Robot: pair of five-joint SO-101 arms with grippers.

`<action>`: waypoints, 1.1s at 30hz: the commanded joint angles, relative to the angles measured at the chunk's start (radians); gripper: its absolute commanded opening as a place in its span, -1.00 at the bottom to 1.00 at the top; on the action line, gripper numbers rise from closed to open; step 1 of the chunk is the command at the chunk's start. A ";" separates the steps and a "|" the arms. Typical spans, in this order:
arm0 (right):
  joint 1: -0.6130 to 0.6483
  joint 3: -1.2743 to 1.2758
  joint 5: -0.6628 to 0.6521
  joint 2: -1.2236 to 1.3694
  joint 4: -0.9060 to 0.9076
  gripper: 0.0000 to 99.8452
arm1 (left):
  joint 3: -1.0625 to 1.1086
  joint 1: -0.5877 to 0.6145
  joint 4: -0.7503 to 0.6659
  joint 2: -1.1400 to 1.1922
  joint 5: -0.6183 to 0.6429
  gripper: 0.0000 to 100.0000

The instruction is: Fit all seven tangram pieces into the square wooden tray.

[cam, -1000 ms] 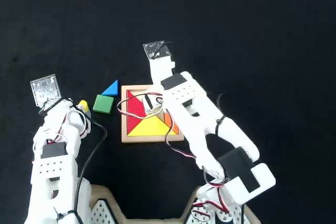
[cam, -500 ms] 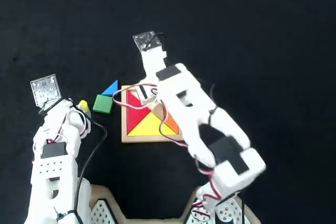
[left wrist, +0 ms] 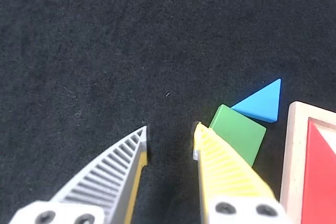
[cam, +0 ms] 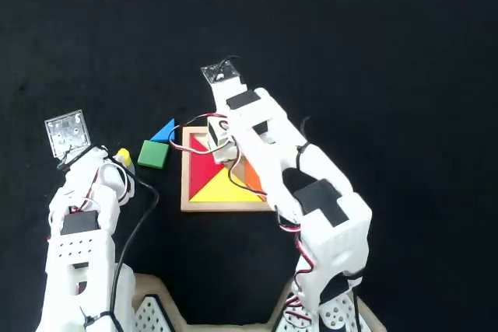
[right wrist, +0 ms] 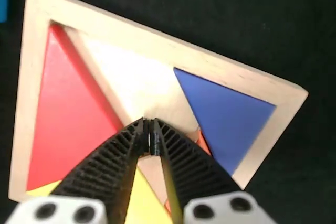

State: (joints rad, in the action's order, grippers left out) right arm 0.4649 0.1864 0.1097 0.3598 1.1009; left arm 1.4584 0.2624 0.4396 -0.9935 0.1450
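Note:
The square wooden tray [cam: 185, 184] lies mid-table and holds a red triangle [cam: 201, 166], a yellow triangle [cam: 220, 190] and an orange piece [cam: 254, 182]. In the right wrist view my right gripper [right wrist: 148, 125] is shut with nothing in it, its tips low over the tray's bare floor [right wrist: 131, 80], between the red triangle [right wrist: 68, 114] and a dark blue triangle [right wrist: 226, 116]. A green square [left wrist: 239, 135] and a small blue triangle [left wrist: 260, 103] lie on the cloth beside the tray rim [left wrist: 294, 156]. My left gripper [left wrist: 170, 129] is open and empty, its yellow finger beside the green square.
The right arm [cam: 261, 141] covers the tray's upper right part in the high view. Black cloth spreads on all sides. The left arm [cam: 78, 223] stands near the front left, and the arm bases sit at the front edge.
The right arm swung over the tray, its wrist going left and far, then drawing back a little. The left arm and the loose pieces have kept still.

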 commanded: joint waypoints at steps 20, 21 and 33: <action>0.069 -0.039 -0.094 -0.008 0.018 -0.98 | -0.005 -0.012 -0.020 -0.017 0.002 -0.69; 0.057 -0.047 -0.094 -0.008 0.025 -0.98 | -0.005 -0.012 -0.020 -0.017 0.002 -0.69; -0.032 -0.038 -0.089 -0.269 0.132 -0.98 | -0.018 -0.004 -0.015 -0.017 0.006 -0.69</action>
State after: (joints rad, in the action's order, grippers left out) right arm 0.4741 0.1557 0.0238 0.2248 1.2098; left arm 1.4584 0.2624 0.4396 -0.9935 0.1450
